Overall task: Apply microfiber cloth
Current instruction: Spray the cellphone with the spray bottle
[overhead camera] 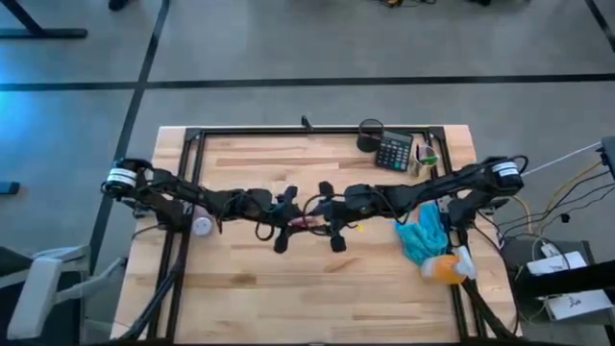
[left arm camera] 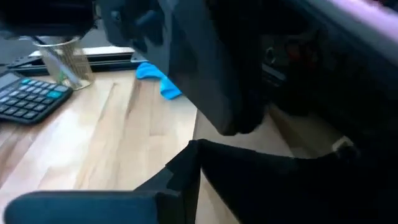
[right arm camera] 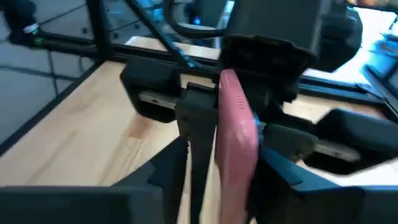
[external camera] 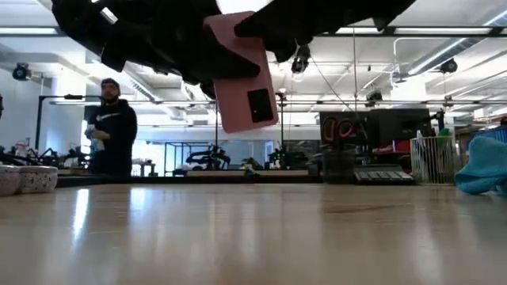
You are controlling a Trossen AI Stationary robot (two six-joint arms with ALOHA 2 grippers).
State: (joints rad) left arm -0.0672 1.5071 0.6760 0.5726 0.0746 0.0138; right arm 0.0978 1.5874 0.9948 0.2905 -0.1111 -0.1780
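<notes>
Fingers of both grippers on pink phone (external camera: 244, 70) — cloth (overhead camera: 423, 234) apart.

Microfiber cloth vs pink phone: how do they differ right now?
The microfiber cloth is turquoise and crumpled; the pink phone is a flat rigid slab. The cloth lies on the table near the right arm's side, untouched; the phone is held in the air over the table's middle, between the left gripper and right gripper.
</notes>
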